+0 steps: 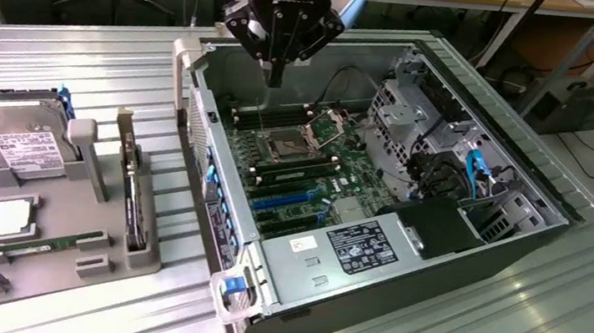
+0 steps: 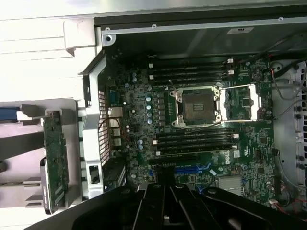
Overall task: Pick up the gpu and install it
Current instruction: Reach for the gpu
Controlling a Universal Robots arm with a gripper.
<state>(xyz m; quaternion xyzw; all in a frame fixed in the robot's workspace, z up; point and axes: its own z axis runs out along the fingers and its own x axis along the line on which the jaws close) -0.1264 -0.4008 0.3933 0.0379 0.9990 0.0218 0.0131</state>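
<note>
The gpu [image 1: 135, 198] is a thin card standing on edge in a slot at the right side of the grey holder [image 1: 141, 262], at the exterior view's left. The wrist view catches it too, gpu [image 2: 54, 158], outside the case wall. My gripper [image 1: 274, 78] hangs over the open computer case [image 1: 433, 258], above the far part of the motherboard [image 1: 308, 176], well away from the card. Its dark fingers [image 2: 158, 201] are shut together with nothing between them. Blue expansion slots [image 1: 287, 199] lie on the board near the case's front half.
The holder also carries a silver hard drive [image 1: 15, 138], a square processor [image 1: 9, 216] and a slim green memory stick [image 1: 42, 245]. The case's tall side wall [image 1: 201, 172] stands between holder and motherboard. Drive cages and cables [image 1: 433, 148] crowd the case's right.
</note>
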